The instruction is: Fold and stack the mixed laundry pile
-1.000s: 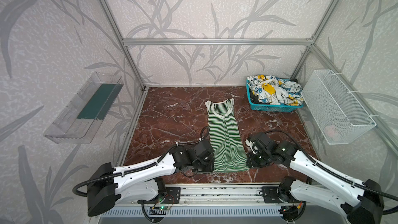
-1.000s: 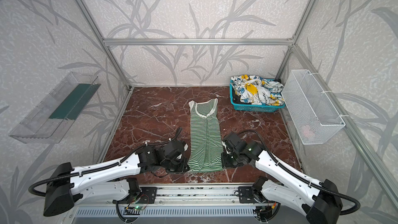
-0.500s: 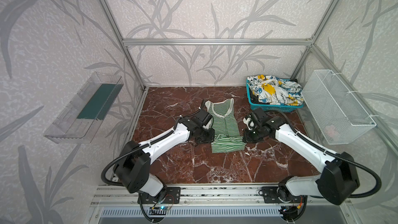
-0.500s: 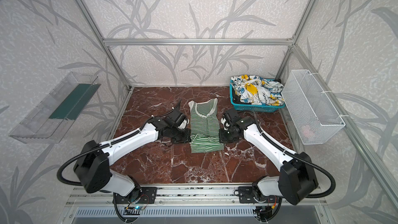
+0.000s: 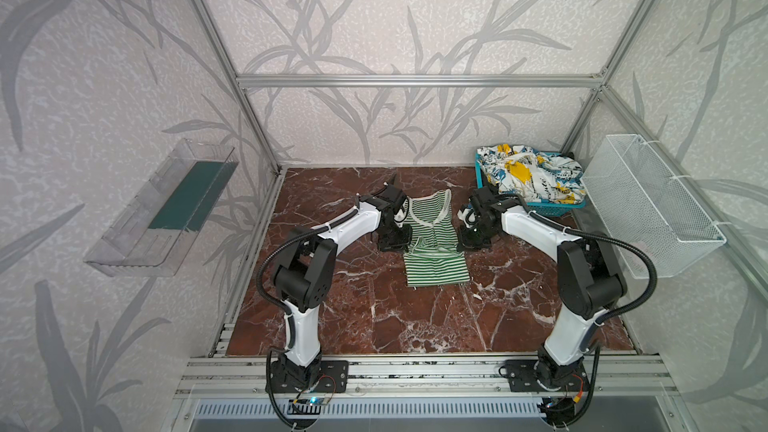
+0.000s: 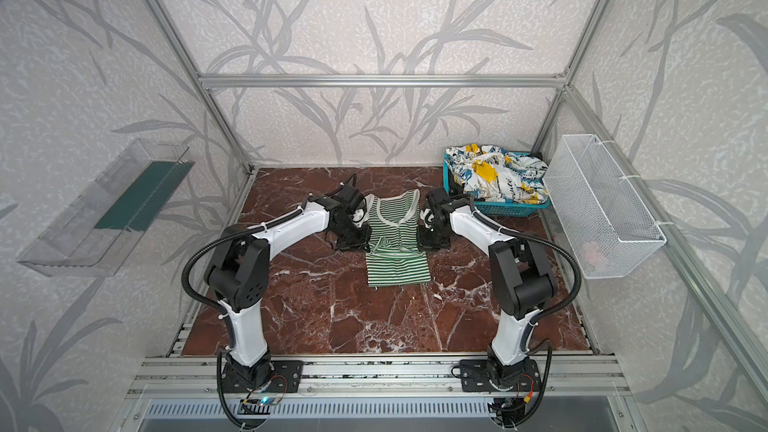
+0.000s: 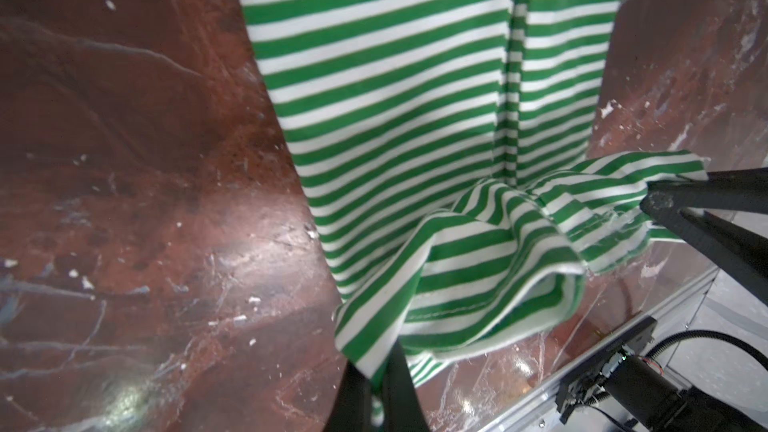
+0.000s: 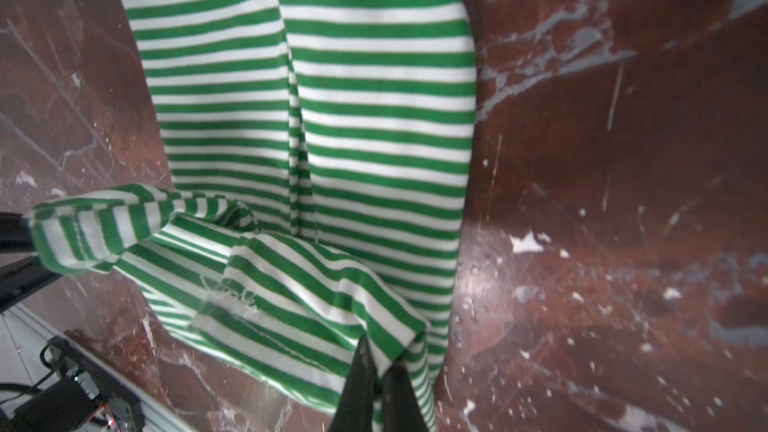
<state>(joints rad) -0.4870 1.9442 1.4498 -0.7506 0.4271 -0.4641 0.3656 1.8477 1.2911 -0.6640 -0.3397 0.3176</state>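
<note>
Folding soft, floppy striped garment; left gripper and right gripper each clamped on a hem corner.

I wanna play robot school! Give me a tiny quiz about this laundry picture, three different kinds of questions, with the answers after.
1. True or false: the printed shirt sits in the teal basket.
2. The left hand and right hand both pinch: A) the striped top, B) a sock, C) nothing.
3. Fill in: the striped top's stripes are white and ____.
Key: 1 true; 2 A; 3 green.
</note>
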